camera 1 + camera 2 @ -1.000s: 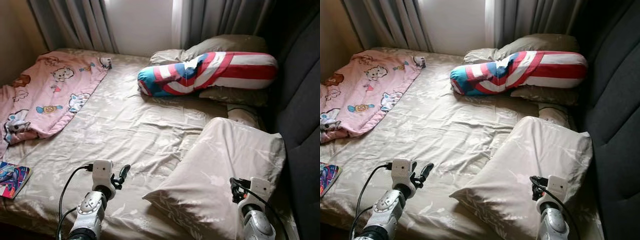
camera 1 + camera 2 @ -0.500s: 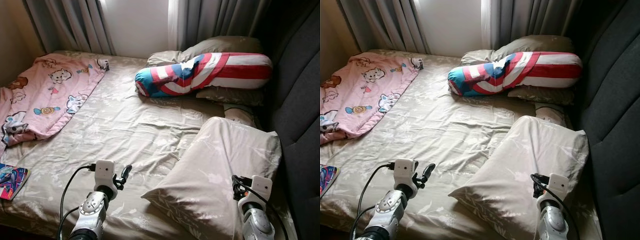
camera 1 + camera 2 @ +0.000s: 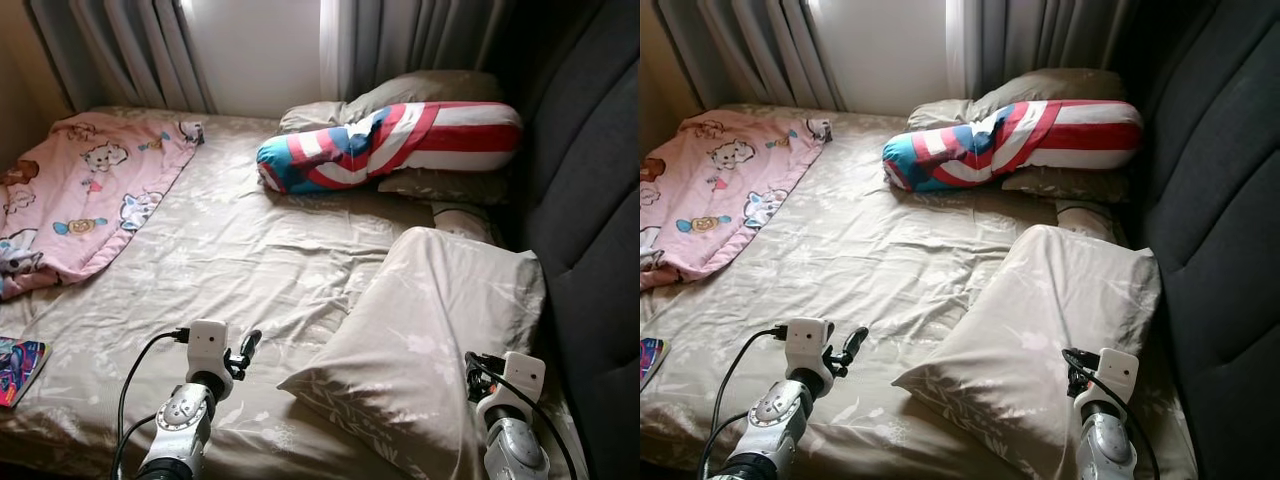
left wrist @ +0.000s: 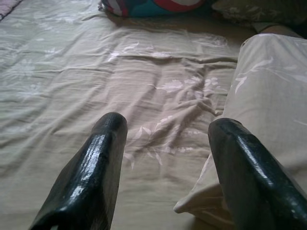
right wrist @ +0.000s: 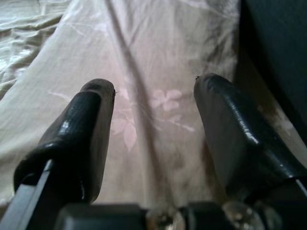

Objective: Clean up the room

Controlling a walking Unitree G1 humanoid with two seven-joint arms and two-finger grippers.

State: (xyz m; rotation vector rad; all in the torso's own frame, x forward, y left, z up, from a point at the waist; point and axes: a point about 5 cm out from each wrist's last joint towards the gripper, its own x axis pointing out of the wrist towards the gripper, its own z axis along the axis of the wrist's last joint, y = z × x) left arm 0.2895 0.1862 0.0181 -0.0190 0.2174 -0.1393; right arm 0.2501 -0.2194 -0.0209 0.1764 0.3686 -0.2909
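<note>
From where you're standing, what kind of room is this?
Most likely a bedroom: a bed with a beige floral sheet, a beige pillow, a pink cartoon blanket and curtains behind it.

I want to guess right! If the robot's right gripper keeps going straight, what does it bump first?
Most likely the beige pillow: the right gripper, jaws open, points straight along it. How close is unclear.

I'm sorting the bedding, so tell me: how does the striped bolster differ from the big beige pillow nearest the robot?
The bolster is a long roll in red, white and blue; the beige pillow is flat, broad and pale with a faint leaf print. The bolster lies across the far end; the pillow slants beside the dark headboard. Both rest on the bed.
</note>
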